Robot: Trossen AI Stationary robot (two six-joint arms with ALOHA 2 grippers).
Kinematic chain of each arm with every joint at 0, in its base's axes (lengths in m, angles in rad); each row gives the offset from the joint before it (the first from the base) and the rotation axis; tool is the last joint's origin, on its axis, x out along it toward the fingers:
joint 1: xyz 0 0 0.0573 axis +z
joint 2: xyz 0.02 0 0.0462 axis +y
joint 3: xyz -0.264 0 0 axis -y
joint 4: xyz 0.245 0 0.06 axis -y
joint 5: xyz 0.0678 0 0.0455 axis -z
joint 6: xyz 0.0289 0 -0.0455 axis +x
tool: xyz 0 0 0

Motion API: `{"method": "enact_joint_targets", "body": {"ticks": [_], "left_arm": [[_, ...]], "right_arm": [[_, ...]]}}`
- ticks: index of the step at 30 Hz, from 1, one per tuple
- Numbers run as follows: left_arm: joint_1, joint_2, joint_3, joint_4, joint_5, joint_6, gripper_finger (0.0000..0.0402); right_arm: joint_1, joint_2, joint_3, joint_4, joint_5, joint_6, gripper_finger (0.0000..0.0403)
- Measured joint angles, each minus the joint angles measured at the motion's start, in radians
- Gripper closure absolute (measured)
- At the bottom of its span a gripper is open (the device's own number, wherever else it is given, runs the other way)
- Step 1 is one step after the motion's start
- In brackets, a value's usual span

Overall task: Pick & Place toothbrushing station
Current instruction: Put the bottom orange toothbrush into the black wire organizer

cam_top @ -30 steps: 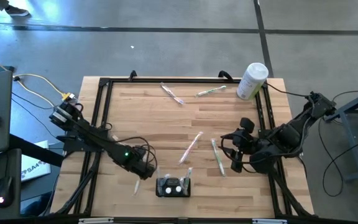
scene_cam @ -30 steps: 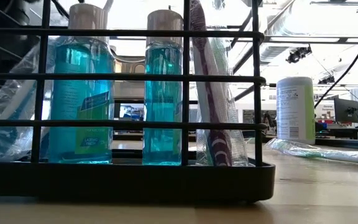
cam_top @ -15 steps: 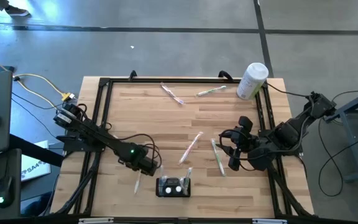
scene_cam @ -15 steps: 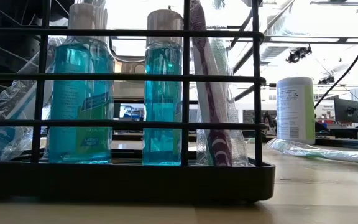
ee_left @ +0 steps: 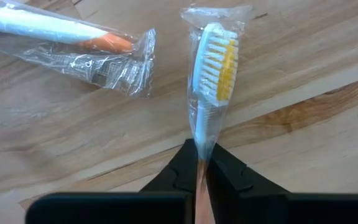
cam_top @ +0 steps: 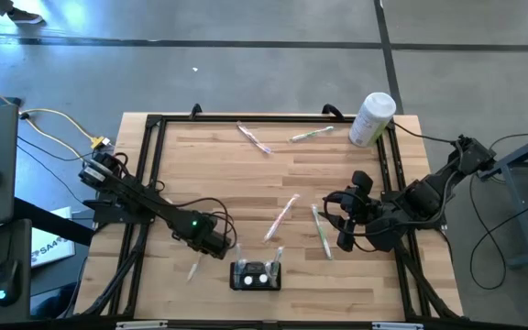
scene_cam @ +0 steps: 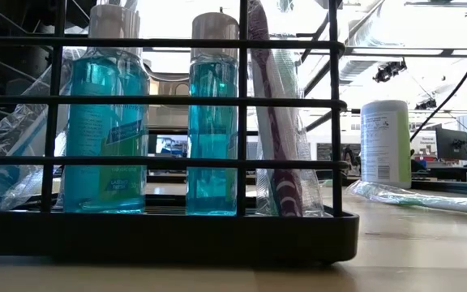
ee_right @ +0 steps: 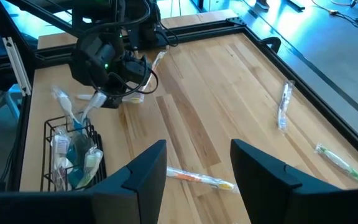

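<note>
Left gripper (ee_left: 202,163) just clenched on wrapped toothbrush (ee_left: 211,74), near-left of toothbrushing station (cam_top: 256,274); pick secured, placement pending. Right gripper (ee_right: 197,163) parked open, right side.

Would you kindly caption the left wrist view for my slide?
Left gripper shut on a plastic-wrapped toothbrush with yellow-white bristles, above the wooden table.

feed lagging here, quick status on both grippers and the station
Left gripper shut on plastic-wrapped yellow-bristled toothbrush, beside black wire-rack station. Right gripper open, waiting at table's right. Nothing blocking the station.
</note>
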Motion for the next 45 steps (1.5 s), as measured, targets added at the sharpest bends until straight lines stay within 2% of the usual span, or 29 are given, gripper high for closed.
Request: {"method": "enact_joint_targets", "body": {"ticks": [7, 11, 19, 23, 26, 29, 32, 36, 39, 43, 45], "left_arm": [[-0.001, -0.028, 0.003, -0.013, 0.004, 0.011, 0.0398], [-0.001, -0.077, 0.037, -0.118, -0.023, 0.042, 0.04], [-0.004, -0.18, 0.184, -0.353, -0.082, 0.081, 0.04], [-0.048, -0.204, 0.323, -0.49, -0.188, 0.075, 0.0401], [-0.116, -0.204, 0.466, -0.606, -0.323, 0.038, 0.0401], [-0.214, -0.201, 0.601, -0.618, -0.546, -0.002, 0.0401], [-0.33, -0.197, 0.677, -0.556, -0.811, -0.008, 0.0401], [-0.449, -0.184, 0.669, -0.37, -1.103, 0.069, 0.0401], [-0.504, -0.124, 0.667, -0.204, -1.273, 0.241, 0.0401], [-0.542, -0.012, 0.667, 0.1, -1.402, 0.65, 0.0401], [-0.548, 0.046, 0.666, 0.24, -1.476, 0.799, 0.0401]], "right_arm": [[0.0, 0.0, 0.0, 0.0, 0.0, -0.001, 0.0232], [0.0, 0.0, 0.0, 0.0, 0.0, -0.001, 0.0232], [0.0, 0.0, 0.0, 0.01, 0.004, -0.001, 0.0232], [0.0, 0.0, 0.0, 0.029, 0.004, -0.001, 0.0232], [0.001, 0.0, 0.0, 0.033, -0.001, -0.001, 0.0232], [0.001, 0.0, 0.0, 0.034, -0.025, -0.012, 0.0232], [0.003, -0.008, 0.0, 0.034, -0.042, -0.053, 0.0232], [0.003, -0.042, 0.0, 0.034, -0.06, -0.132, 0.0232], [0.003, -0.082, 0.0, 0.034, -0.086, -0.172, 0.0232], [0.003, -0.139, 0.0, 0.033, -0.139, -0.192, 0.0232], [0.005, -0.165, 0.0, 0.033, -0.161, -0.193, 0.0232]]}}
